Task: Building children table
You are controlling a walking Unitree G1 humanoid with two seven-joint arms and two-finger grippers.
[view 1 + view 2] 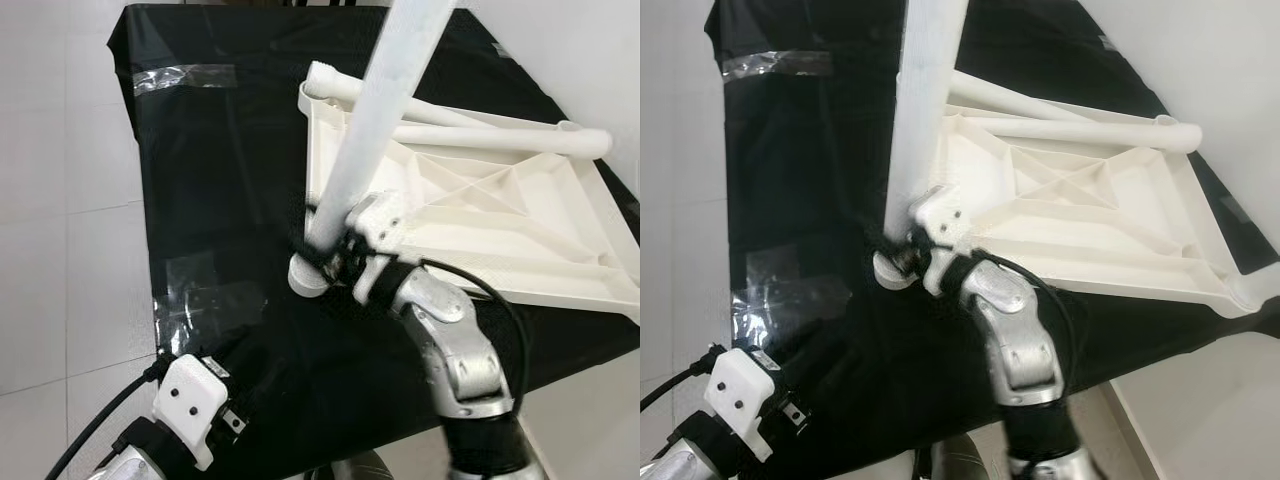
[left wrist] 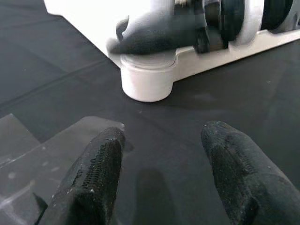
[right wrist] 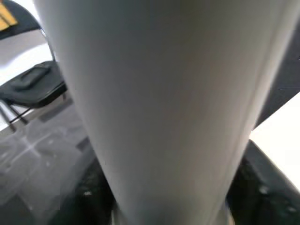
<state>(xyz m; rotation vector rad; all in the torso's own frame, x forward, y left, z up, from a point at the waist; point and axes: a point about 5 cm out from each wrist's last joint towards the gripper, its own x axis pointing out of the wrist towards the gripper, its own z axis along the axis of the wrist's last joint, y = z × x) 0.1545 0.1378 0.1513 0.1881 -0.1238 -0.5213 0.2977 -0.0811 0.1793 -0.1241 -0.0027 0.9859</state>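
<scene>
My right gripper (image 1: 325,248) clamps a white leg (image 1: 380,120), upright in the corner socket (image 2: 146,82) of the upturned tabletop (image 1: 500,215) on black cloth (image 1: 220,200). My left gripper (image 2: 161,161) hovers near, fingers apart.

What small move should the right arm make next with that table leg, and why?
Probably keep twisting the leg down into the corner socket. The right gripper clamps the leg at its base, standing over the upturned tabletop, and its fingers cover the joint, so I can't see that it is fully seated.
</scene>
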